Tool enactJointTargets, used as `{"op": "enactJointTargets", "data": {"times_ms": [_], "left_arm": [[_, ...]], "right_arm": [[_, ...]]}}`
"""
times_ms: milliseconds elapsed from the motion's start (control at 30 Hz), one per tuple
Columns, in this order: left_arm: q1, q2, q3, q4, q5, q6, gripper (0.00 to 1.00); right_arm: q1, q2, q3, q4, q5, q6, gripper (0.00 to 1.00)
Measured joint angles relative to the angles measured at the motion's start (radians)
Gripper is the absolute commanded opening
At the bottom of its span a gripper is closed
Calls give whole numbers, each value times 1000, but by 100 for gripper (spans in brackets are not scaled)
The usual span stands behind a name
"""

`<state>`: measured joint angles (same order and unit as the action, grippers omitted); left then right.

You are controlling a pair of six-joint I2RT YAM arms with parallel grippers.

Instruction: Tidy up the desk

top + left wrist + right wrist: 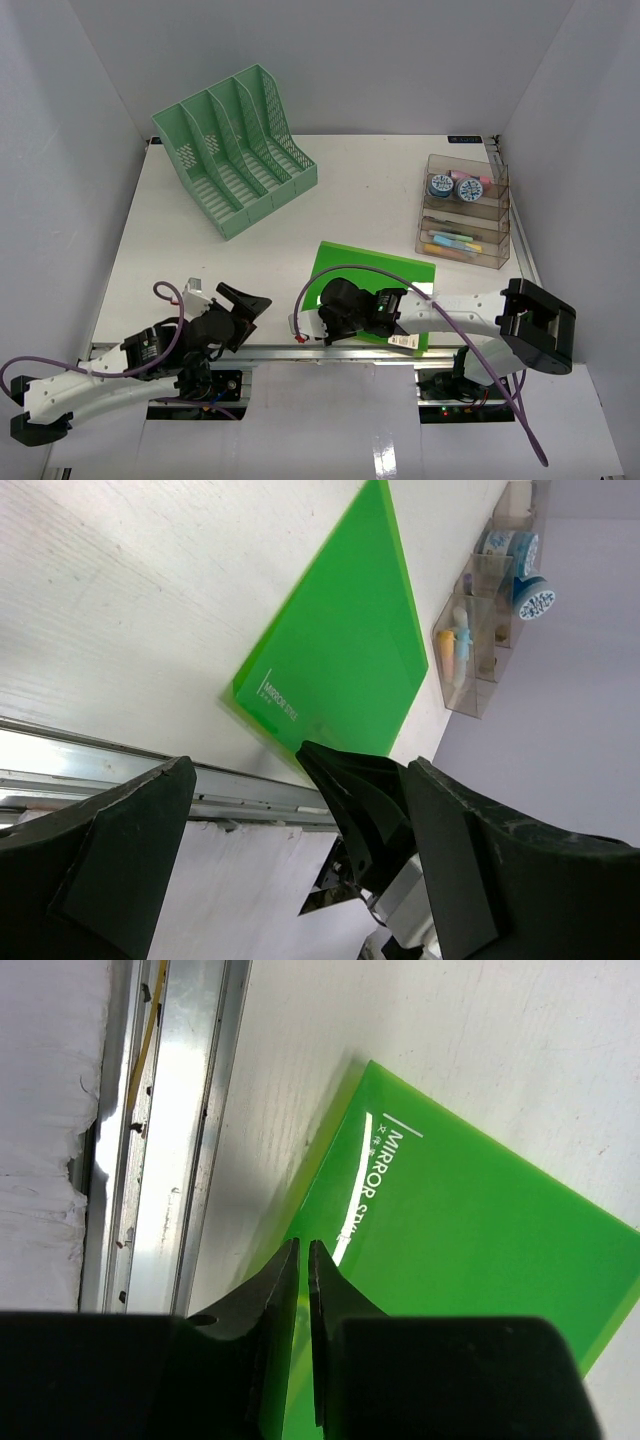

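From my station the desk point(180, 260) filled the middle of the overhead view, its silver rail point(290, 350) running along the near edge just above both arm bases. A flat green folder point(375, 270) lay on the desk at the near edge, right of centre, one corner almost at the rail. The right gripper point(303, 1260) sat over that near corner with its fingers drawn together to a thin slit (I couldn't tell whether they pinched the folder's edge or only met above it). White lettering on the cover showed just beyond the fingertips.

The left gripper point(243, 308) hung at the near left of the desk with its fingers point(120, 860) spread wide and nothing between them, pointing across towards the folder.

Further back, a mint-green file rack point(235, 150) with four slots stood at the far left, set at an angle. A clear tiered organizer point(465, 215) stood against the right wall, with two rolls of tape point(455, 186) in its upper tier and coloured pens point(450, 243) lower down.
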<state>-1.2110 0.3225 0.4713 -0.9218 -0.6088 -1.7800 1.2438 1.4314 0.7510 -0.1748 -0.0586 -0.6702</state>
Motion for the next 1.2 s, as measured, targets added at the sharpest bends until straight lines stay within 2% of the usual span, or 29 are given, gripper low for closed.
{"op": "enactJointTargets", "data": {"times_ms": [67,133,233,267,300,400,633,700,833,933,1033,1200], "left_arm": [[0,21,0,1,-2,-15,98],[0,42,0,6,-2,-22,98],[0,63,0,20,-1,-23,98],[0,62,-3,31,-1,-19,98],[0,61,-7,42,-1,-14,98],[0,44,-40,89,3,4,98],[0,-25,-132,169,30,53,98],[0,-54,-155,189,37,69,98],[0,-105,-184,240,46,103,98],[0,-105,-187,280,53,124,98],[0,-48,-183,329,69,171,98],[0,181,-137,409,130,310,98]], "right_arm": [[0,-2,1,2,0,-3,45],[0,-11,1,-1,1,-4,64],[0,-49,1,-9,2,0,90],[0,-70,1,-14,2,3,94],[0,-93,1,-21,-1,5,90],[-19,-159,0,-72,-45,-5,90],[-188,-236,-26,-177,-169,-35,90],[-204,-252,-37,-205,-183,-41,91],[-207,-324,-92,-251,-199,-47,93],[-212,-370,-123,-291,-171,-19,99],[-289,-396,-120,-319,-157,34,95],[-533,-452,-44,-381,-230,66,98]]}}
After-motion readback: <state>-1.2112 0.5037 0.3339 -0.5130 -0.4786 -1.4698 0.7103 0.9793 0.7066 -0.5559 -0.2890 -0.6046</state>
